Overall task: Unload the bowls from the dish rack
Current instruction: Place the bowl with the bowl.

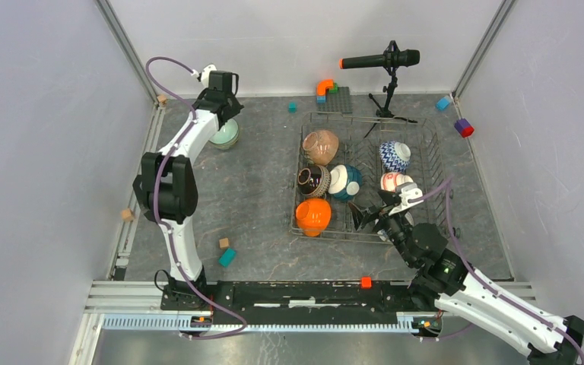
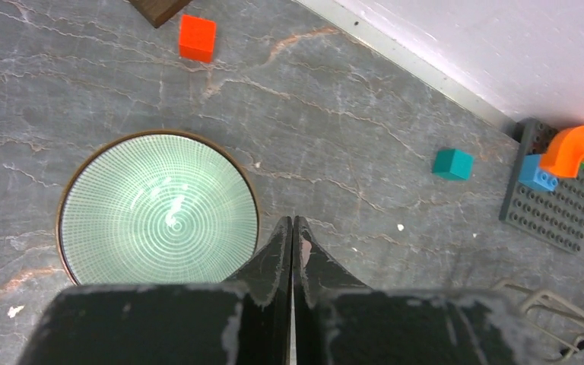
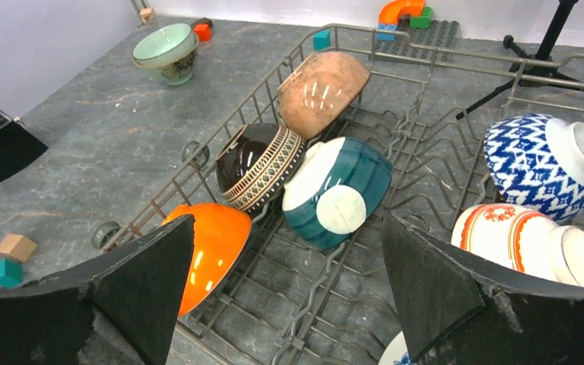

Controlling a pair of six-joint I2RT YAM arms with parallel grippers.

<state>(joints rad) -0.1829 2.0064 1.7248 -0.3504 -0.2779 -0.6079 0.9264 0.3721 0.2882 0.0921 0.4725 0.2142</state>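
The grey wire dish rack (image 1: 302, 156) stands right of centre. It holds a brown speckled bowl (image 1: 321, 146), a dark striped bowl (image 1: 313, 181), a teal bowl (image 1: 345, 182), an orange bowl (image 1: 313, 216), a blue-white zigzag bowl (image 1: 395, 156) and a red-white bowl (image 1: 394, 181). My right gripper (image 1: 370, 209) is open and empty over the rack's near part, with the orange bowl (image 3: 217, 243) by its left finger and the teal bowl (image 3: 338, 190) ahead. A pale green bowl (image 2: 158, 209) stands upright on the table at the far left. My left gripper (image 2: 293, 222) is shut and empty above it.
A microphone on a tripod (image 1: 380, 59) stands behind the rack. A grey studded plate (image 1: 336, 99) with an orange arch lies at the back. Loose toy blocks lie about: teal (image 1: 227, 257), red (image 1: 366, 282), blue (image 1: 443, 103), orange (image 2: 198, 38). Walls close in three sides.
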